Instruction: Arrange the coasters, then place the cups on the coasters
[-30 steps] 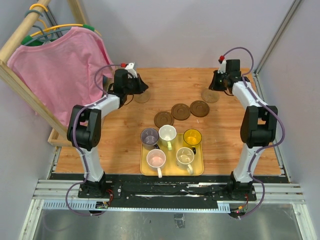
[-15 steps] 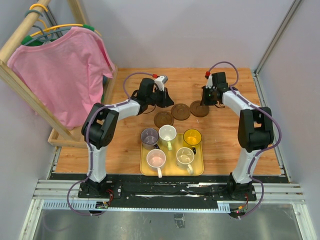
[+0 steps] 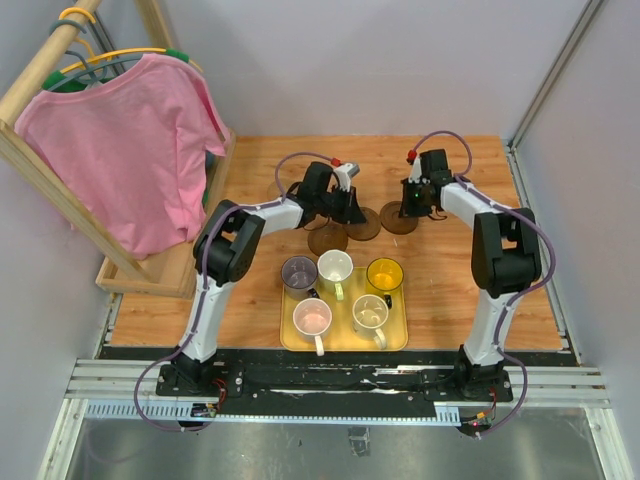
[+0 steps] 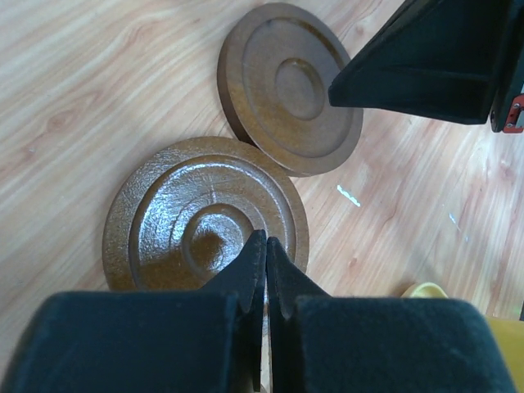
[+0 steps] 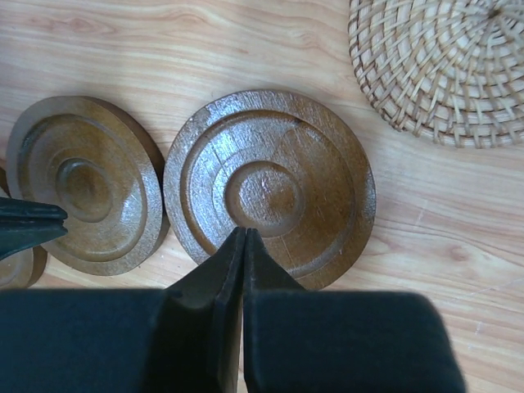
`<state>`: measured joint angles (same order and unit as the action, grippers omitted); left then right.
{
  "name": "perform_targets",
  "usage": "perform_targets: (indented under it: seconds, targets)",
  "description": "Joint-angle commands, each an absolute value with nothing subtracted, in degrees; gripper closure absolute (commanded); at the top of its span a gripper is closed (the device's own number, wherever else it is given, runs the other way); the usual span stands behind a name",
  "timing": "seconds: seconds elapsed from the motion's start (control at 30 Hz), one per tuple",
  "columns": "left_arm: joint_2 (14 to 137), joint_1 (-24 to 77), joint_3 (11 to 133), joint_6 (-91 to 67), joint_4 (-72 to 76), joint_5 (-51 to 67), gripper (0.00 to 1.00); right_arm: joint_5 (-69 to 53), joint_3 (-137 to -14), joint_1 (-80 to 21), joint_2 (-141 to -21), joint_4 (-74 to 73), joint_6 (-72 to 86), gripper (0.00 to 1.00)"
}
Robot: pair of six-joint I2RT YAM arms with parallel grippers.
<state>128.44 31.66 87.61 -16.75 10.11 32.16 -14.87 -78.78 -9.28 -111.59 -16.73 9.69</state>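
Left wrist view has the left end effector (image 4: 264, 246) with its two black fingers pressed together, holding nothing, tips over the near edge of a glossy dark brown wooden coaster (image 4: 205, 221), a flat round disc turned with concentric rings; whether the tips touch it I cannot tell. Just beside it, toward the upper middle of that frame, lies a matte brown wooden coaster (image 4: 291, 86) of the same shape. Right wrist view shows the right end effector (image 5: 243, 237) likewise pinched together and empty over a second glossy ringed coaster (image 5: 270, 188), with a pale woven rattan coaster (image 5: 442, 65) apart at the upper right. The step looks like spreading these discs into a row on the wooden table (image 3: 450, 290). Pressing lightly into the centre dimple and sliding slowly should keep a disc from slipping out. Both arms sit close together in the upper middle of the top external view, so moving them outward and apart seems wise, leaving gaps wide enough for handles. Five small handled cups (image 3: 313, 318) stand in a yellow rectangular tray (image 3: 345, 338) in the lower middle, near the discs.
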Motion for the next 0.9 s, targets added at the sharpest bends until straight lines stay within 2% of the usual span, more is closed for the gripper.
perform_targets:
  seconds: [0.0,0.3,0.57,0.87]
  targets:
    - [131.43,32.6,90.94,-15.99,7.19,34.88,1.0,-15.78,-79.95,-9.65,-113.96,-17.44,9.45,0.99]
    - [136.74,32.96,95.94,-16.42,3.52,35.36,1.0,-17.19,-84.07,-9.73,-119.82,-18.75,9.36,0.99]
    - [142.05,32.59,104.54,-15.83,-2.94,29.06,1.0,-18.9,-91.15,-9.84,-126.22,-20.82,8.99,0.99]
    - [142.28,29.02,105.04,-20.37,-1.41,23.77,1.0,-20.82,-99.05,-10.04,-130.59,-22.79,8.45,0.99]
